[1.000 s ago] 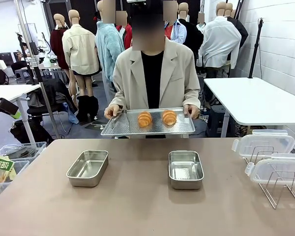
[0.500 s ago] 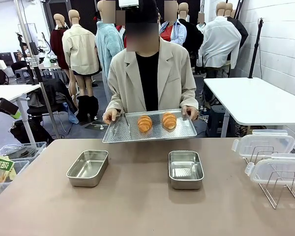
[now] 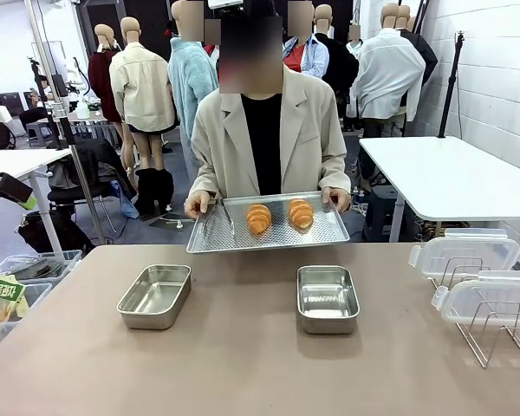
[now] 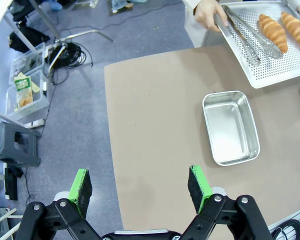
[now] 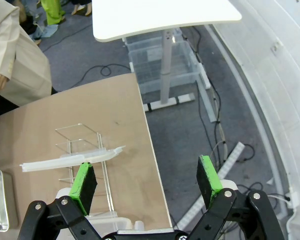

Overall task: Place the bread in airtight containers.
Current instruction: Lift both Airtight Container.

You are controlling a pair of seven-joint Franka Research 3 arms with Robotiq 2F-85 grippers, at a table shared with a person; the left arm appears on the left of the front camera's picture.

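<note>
The left gripper (image 4: pixel 140 182) is hanging with its jaws spread wide. The right gripper (image 5: pixel 146 179) is gaping equally wide, gripping nothing.

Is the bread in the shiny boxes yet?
Not yet. Done: nothing packed; both small shiny steel tins sit empty on the brown table. In hand: a person holds the perforated steel tray with both golden ridged rolls on it. Left: rolls into tins, clear plastic lids from the wire rack snapped on.

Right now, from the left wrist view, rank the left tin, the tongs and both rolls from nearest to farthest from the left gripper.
1. Left tin, on the table ahead of the left gripper.
2. Tongs, on the tray, at its hand-held end.
3. Nearer roll, beside the tongs.
4. Farther roll, just beyond it.
</note>
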